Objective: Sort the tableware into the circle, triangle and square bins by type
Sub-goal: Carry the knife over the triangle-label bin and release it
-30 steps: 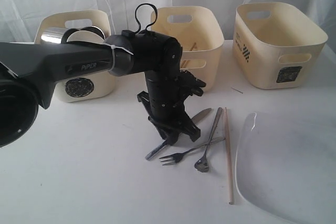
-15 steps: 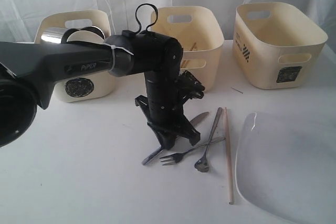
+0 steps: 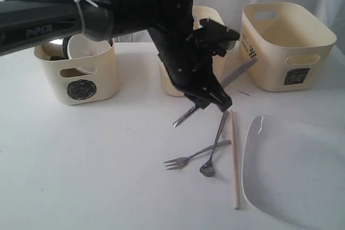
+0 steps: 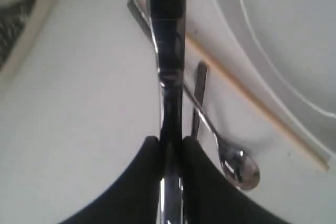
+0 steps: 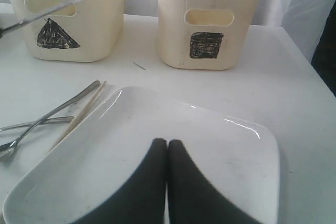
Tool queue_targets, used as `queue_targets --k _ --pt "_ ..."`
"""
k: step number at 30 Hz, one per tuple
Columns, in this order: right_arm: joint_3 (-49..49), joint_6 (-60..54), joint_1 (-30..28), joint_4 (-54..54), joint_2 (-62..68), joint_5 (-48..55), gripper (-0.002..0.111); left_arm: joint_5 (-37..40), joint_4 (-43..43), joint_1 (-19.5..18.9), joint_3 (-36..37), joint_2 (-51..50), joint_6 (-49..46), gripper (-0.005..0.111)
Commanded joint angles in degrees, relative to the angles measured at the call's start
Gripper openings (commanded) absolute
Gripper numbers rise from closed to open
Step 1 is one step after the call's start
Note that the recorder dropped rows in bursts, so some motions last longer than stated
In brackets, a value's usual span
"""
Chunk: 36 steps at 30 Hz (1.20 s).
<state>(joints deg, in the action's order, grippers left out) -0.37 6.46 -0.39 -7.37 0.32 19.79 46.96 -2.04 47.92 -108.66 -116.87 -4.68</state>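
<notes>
1. Knife [image 3: 241,70]: steel, held clear of the table [image 3: 108,181] at a slant. The blade end is raised toward the square bin [image 3: 280,52] and the handle end hangs lower, in front of the triangle bin [image 5: 100,24].
2. Left gripper [image 3: 209,102]: jaws pinch the knife partway along its length. In the left wrist view the two black fingers [image 4: 139,182] press on either side of the handle.
3. Right gripper [image 5: 167,148]: jaws pressed together with nothing between them, poised over the large white square plate [image 5: 226,150].
4. Plate: lies flat on the table at the front right, well apart from the bins.
5. Loose cutlery on the table, below the left gripper:
   - a wooden chopstick [image 3: 234,160] lies just beside the plate's edge;
   - a steel fork [image 3: 191,158] lies with its tines pointing left;
   - a second steel utensil [image 3: 222,125] crosses the fork's handle. Its head is a small spoon's.
6. Bins: all three stand along the back. The circle bin [image 3: 81,79] is at the left and holds a small white bowl [image 3: 86,51]. The triangle bin is in the middle, partly hidden by the left arm. The square bin is at the right.
</notes>
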Motion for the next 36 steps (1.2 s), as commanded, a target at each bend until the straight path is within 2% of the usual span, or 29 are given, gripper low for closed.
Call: queue_targets --k 1,8,12,22,36 --pt "0.37 -0.27 -0.18 0.08 -0.32 -0.14 0.0 -9.68 -0.85 0.76 -0.12 3.36 -3.17 0.0" --pt "0.37 -0.27 -0.18 0.08 -0.32 -0.14 0.0 -24.66 -0.33 0.76 -0.12 3.29 -13.54 0.0" --pt "0.37 -0.27 -0.18 0.08 -0.32 -0.14 0.0 -33.26 3.05 0.02 -0.12 2.53 -14.86 0.0" --pt "0.37 -0.27 -0.18 0.08 -0.32 -0.14 0.0 -37.54 3.87 -4.47 -0.12 0.09 -16.1 0.0" --pt "0.37 -0.27 -0.18 0.08 -0.32 -0.14 0.0 -48.66 4.31 -5.71 -0.12 -3.69 -18.14 0.0"
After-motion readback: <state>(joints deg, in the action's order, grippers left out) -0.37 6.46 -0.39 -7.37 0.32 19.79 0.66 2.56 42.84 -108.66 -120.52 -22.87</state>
